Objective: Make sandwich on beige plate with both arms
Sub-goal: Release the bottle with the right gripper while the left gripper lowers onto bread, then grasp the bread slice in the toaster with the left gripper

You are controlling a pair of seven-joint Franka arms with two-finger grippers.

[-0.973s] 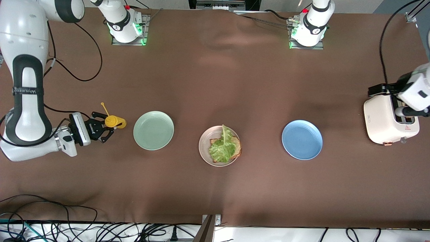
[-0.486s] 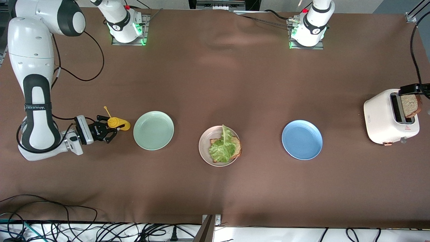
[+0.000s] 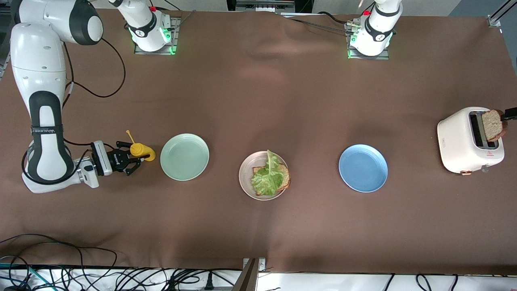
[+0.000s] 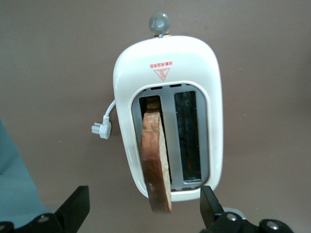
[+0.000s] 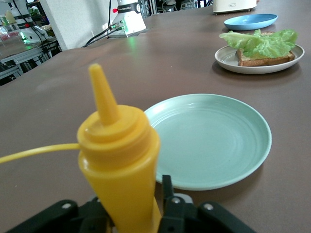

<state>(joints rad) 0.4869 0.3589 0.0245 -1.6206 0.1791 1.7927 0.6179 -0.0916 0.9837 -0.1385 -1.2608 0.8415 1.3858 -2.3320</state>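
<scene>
Mint plate (image 3: 184, 157) beside yellow bottle (image 3: 141, 150); blue plate (image 3: 363, 168) near toaster (image 3: 464, 141)

The beige plate (image 3: 244, 178) is sitting at mid-table. One brown bread slice (image 3: 286, 176) is lying flat on it, with a ruffled green lettuce leaf (image 3: 267, 176) spreading over the top and no slice covering it. The second slice (image 3: 492, 124) is leaning out of the toaster (image 3: 458, 141) slot at the left arm's end.

brown tablecloth (image 3: 258, 101), black cables (image 3: 60, 270) along its edge.
</scene>
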